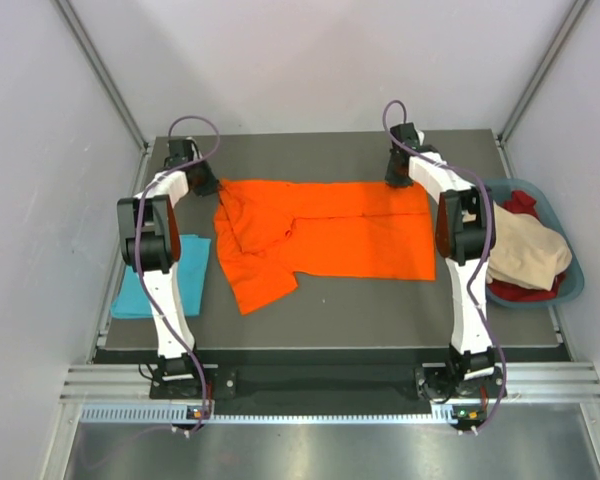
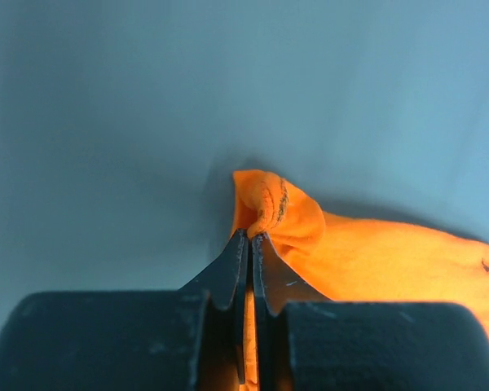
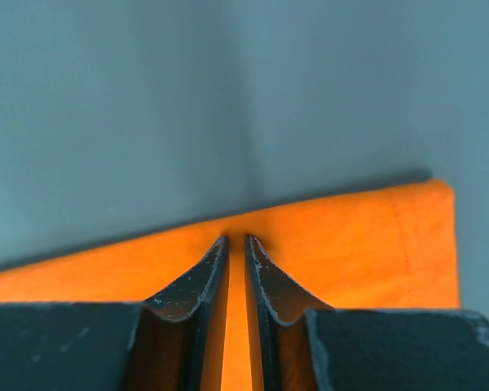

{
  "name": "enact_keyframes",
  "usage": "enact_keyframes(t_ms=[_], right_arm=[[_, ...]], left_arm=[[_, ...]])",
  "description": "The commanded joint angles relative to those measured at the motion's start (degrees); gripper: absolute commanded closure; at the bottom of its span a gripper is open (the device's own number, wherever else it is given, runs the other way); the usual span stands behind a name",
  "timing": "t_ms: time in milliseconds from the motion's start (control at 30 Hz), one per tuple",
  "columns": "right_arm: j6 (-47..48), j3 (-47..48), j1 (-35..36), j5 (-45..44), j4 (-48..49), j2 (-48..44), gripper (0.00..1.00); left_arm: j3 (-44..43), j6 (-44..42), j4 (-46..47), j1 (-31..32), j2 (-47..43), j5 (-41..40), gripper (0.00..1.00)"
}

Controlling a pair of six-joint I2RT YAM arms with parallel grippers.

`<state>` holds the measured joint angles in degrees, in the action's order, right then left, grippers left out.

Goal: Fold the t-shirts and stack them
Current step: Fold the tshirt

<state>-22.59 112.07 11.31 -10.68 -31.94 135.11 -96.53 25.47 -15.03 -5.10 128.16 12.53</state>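
Your left gripper pinches the orange t-shirt tight; your right gripper sits nearly closed over its hem, hold unclear

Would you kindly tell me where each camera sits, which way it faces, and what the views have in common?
Top: fixed above and behind the bases, looking down on the table, orange shirt, blue shirt and basket; left arm and right arm show whole.
Left wrist: on that arm, looking along the left gripper, shut on the shirt's corner.
Right wrist: on that arm, looking along the right gripper, jaws nearly together at the shirt's edge.
Shared: all see the orange shirt.
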Motion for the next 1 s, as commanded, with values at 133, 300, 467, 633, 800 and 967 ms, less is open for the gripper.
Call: enact_keyframes(t_ms=[133, 300, 467, 633, 800, 967], right_arm=[[-1.1, 3.8, -2.3, -2.9, -4.6, 3.2, 0.87], [-0.4, 2.5, -2.2, -2.2, -2.3, 2.4, 0.87], [-0.4, 1.7, -2.3, -1.0, -0.8, 1.8, 0.87], [-0.2, 1.5, -2.3, -0.3, -0.8, 1.8, 0.87], [0.2, 1.3, -2.3, -0.3, -0.6, 1.6, 0.87], [0.1, 1.1, -2.3, -0.1, -0.5, 1.6, 0.87]], left_arm=[[-2.4, 2.3, 3.7, -1.8, 0.9, 5.6, 0.71], [-2.3, 3.8, 5.2, -1.8, -0.5, 9.8, 0.61], [-5.2, 4.1, 2.7, -1.8, 1.0, 9.3, 0.60], [-3.8, 6.2, 4.7, -2.3, 0.0, 11.5, 0.61], [-5.7, 6.6, 1.0, -2.5, -0.6, 8.2, 0.62], [-6.1, 7.5, 1.0, -2.7, 1.1, 7.2, 0.62]])
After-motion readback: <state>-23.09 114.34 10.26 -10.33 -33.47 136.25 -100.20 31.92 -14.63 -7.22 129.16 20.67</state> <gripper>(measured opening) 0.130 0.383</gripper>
